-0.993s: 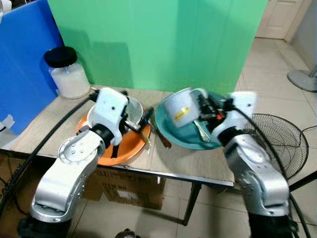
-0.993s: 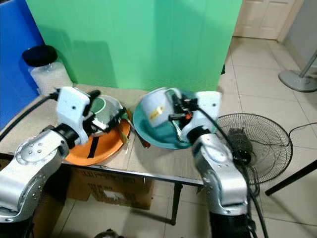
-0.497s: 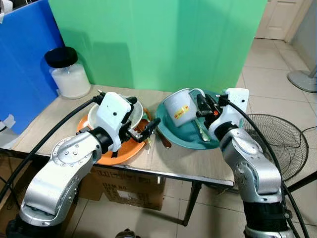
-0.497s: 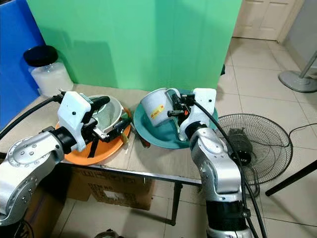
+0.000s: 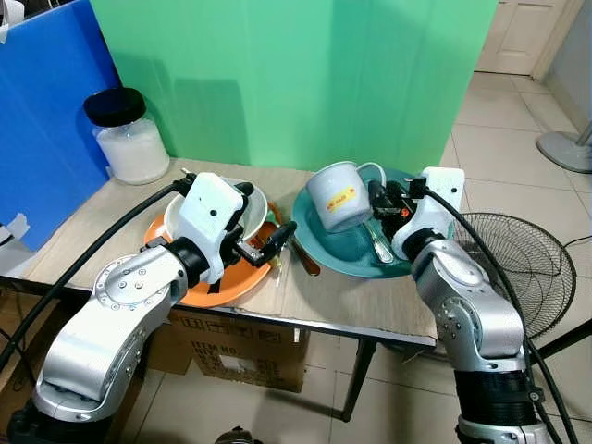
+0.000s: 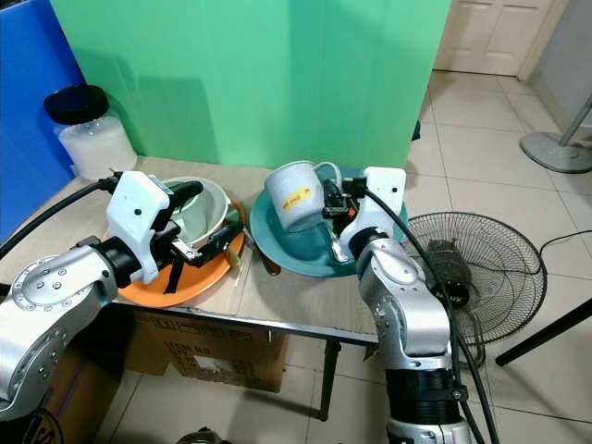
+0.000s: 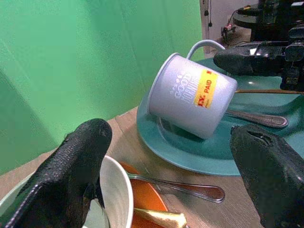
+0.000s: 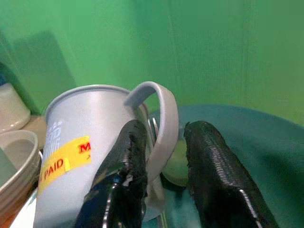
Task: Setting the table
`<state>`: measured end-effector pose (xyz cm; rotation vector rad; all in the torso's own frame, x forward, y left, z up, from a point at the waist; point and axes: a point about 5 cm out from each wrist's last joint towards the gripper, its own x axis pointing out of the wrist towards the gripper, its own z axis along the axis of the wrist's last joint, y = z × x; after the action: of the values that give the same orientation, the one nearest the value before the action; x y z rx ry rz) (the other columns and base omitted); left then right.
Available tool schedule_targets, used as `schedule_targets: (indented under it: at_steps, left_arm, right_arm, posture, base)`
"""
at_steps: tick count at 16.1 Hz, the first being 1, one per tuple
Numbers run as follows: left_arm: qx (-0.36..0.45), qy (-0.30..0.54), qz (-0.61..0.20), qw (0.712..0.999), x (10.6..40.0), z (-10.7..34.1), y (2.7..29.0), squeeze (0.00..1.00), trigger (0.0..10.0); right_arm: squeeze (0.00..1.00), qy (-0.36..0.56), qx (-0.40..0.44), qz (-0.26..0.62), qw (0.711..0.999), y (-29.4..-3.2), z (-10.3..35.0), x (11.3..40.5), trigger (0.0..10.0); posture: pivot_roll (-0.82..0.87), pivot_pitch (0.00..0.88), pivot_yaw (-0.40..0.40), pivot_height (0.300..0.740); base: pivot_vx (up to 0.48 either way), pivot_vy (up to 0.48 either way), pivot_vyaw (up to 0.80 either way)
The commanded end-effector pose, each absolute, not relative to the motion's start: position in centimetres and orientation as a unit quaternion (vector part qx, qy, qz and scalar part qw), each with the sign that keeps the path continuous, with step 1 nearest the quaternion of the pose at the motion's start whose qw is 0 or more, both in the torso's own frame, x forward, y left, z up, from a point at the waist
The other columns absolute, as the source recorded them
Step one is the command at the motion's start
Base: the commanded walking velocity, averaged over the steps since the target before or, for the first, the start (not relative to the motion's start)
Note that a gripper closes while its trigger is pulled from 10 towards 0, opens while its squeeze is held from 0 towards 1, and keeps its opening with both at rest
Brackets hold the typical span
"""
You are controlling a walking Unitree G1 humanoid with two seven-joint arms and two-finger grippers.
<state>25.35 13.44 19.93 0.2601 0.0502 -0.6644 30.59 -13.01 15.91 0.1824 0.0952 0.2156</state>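
A grey metal mug (image 5: 338, 196) with a yellow sticker hangs tilted over the teal plate (image 5: 338, 252). My right gripper (image 8: 164, 130) is partly open around its handle. Whether the mug's lower edge touches the plate I cannot tell. A spoon (image 5: 377, 242) lies on the teal plate beside the mug. To the left, a white bowl (image 6: 199, 211) sits on an orange plate (image 6: 199, 277). My left gripper (image 5: 264, 215) stands open over the bowl's right rim, holding nothing. A second spoon (image 7: 190, 189) lies between the two plates.
A jar (image 5: 129, 139) with a black lid stands at the table's back left corner, before a blue panel (image 5: 46, 111). A green screen backs the table. A floor fan (image 5: 518, 268) lies right of the table, and a cardboard box (image 5: 240, 356) sits underneath.
My right gripper has turned the mug from tilted to slightly less tilted over the teal plate. My left gripper's fingers have stayed apart over the bowl.
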Motion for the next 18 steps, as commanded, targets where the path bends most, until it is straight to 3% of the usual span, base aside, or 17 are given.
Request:
schedule_targets:
  at_steps: [1, 7, 9, 10, 11, 13, 15, 16, 17, 18]
  left_arm:
    - [0.136, 0.017, -0.319, 0.938, 25.3, 20.6, 13.7, 0.00, 10.0]
    - [0.140, 0.020, -0.312, 0.940, 25.2, 20.6, 14.0, 0.00, 10.0]
    - [0.133, 0.029, -0.244, 0.960, 25.7, 20.7, 15.0, 0.00, 10.0]
    - [0.115, 0.036, -0.179, 0.976, 26.1, 20.6, 15.8, 0.58, 10.0]
    - [0.117, 0.043, -0.146, 0.981, 26.1, 20.5, 16.4, 1.00, 10.0]
    - [0.086, 0.086, -0.065, 0.990, 26.2, 19.2, 17.2, 1.00, 10.0]
    - [0.084, 0.093, -0.068, 0.990, 26.9, 19.2, 16.9, 1.00, 10.0]
    - [0.080, 0.108, -0.065, 0.989, 27.4, 19.3, 16.8, 0.26, 10.0]
    - [0.072, 0.114, -0.066, 0.989, 27.6, 19.4, 16.7, 0.00, 10.0]
    - [0.062, 0.141, -0.074, 0.985, 27.6, 19.4, 16.4, 0.00, 10.0]
  right_arm:
    - [1.00, 0.046, 0.092, 0.107, 0.989, -13.3, 16.5, 31.0, 10.0]
    - [1.00, 0.042, 0.087, 0.124, 0.988, -14.5, 17.2, 30.4, 10.0]
    - [1.00, 0.032, 0.085, 0.129, 0.988, -15.1, 18.0, 30.1, 10.0]
    - [1.00, 0.019, 0.084, 0.147, 0.985, -15.2, 18.8, 29.4, 10.0]
    - [1.00, 0.011, 0.082, 0.174, 0.981, -15.1, 19.3, 28.7, 10.0]
    - [1.00, -0.009, 0.026, 0.275, 0.961, -14.3, 20.3, 27.1, 10.0]
    - [1.00, -0.020, -0.012, 0.297, 0.954, -14.2, 20.7, 27.1, 10.0]
    - [1.00, -0.017, -0.024, 0.325, 0.945, -13.9, 20.9, 26.8, 10.0]
    - [0.61, -0.013, -0.024, 0.345, 0.938, -13.8, 20.9, 26.6, 10.0]
    - [0.00, -0.006, -0.028, 0.381, 0.924, -13.6, 21.0, 26.0, 10.0]
  posture:
    - [0.15, 0.000, 0.031, 0.740]
    - [0.15, 0.000, 0.038, 0.740]
    - [0.16, 0.000, 0.036, 0.740]
    - [0.17, 0.000, 0.033, 0.740]
    - [0.17, 0.000, 0.029, 0.740]
    - [0.17, 0.000, 0.027, 0.740]
    - [0.18, 0.000, 0.021, 0.740]
    - [0.17, 0.000, 0.021, 0.740]
    - [0.17, 0.000, 0.021, 0.740]
    - [0.16, 0.000, 0.026, 0.740]
  base:
    - [0.000, 0.000, 0.00]
    - [0.000, 0.000, 0.00]
    - [0.000, 0.000, 0.00]
    - [0.000, 0.000, 0.00]
    - [0.000, 0.000, 0.00]
    - [0.000, 0.000, 0.00]
    - [0.000, 0.000, 0.00]
    - [0.000, 0.000, 0.00]
    - [0.000, 0.000, 0.00]
    - [0.000, 0.000, 0.00]
